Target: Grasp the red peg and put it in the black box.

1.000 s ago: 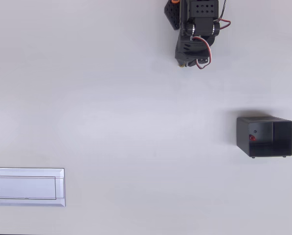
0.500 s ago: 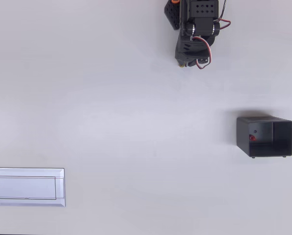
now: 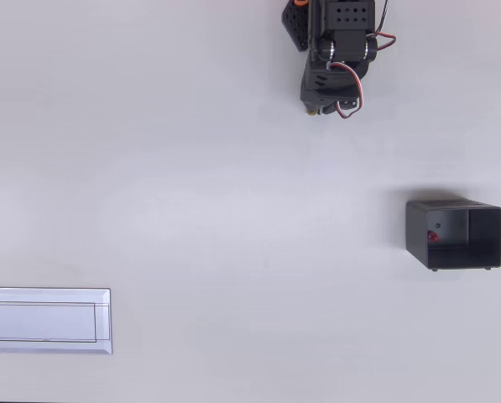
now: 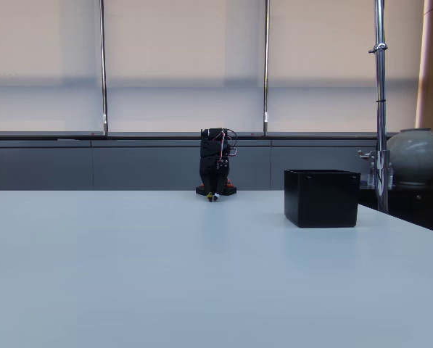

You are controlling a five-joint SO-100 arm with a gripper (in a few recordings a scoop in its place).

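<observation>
Red peg point(image 3: 432, 237) sits inside black box point(image 3: 454, 234), well apart from gripper point(image 3: 316, 108), down-right of it in overhead view. Gripper folded near arm base, tip down at the table point(image 3: 191, 193); jaw state unclear. White tray point(image 3: 46, 320) far off, lower left.

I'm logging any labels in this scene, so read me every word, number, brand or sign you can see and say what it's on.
There is no readable text in either view.
Small black rectangular plastic box: plain walls, no label.
Flat white rectangular tray: only moulded outlines, no writing.
Black robot arm: no marking legible; any print is too small to tell.
</observation>
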